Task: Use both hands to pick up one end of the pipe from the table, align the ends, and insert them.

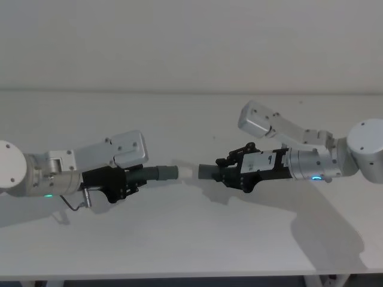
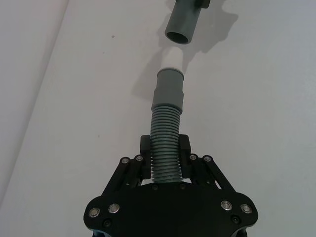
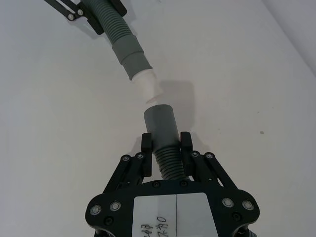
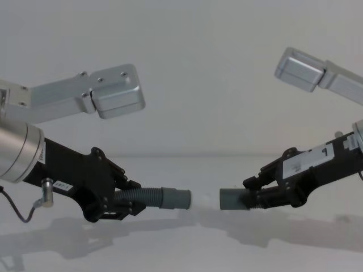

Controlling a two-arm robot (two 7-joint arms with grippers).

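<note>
We hold two hose pieces above the white worktop, one in each hand, their long axes lying nearly on one line across our front, ends facing each other.

Our left hand is closed on the ribbed part of the left hose; in the left wrist view its fingers press the ribs from both sides. This piece points toward our right. Its grey cuff sits beyond the ribs and ends in a short white tip.

Our right hand is clamped on the right hose, fingers on the ribs just behind its smooth cuff. This piece points toward our left, its open mouth facing the white tip.

The two ends are near but apart, with a small gap between them. In the chest view the left cuff and the right cuff sit at about the same height, both clear of the worktop. In the right wrist view the left hose runs at a slight angle to the right cuff.
</note>
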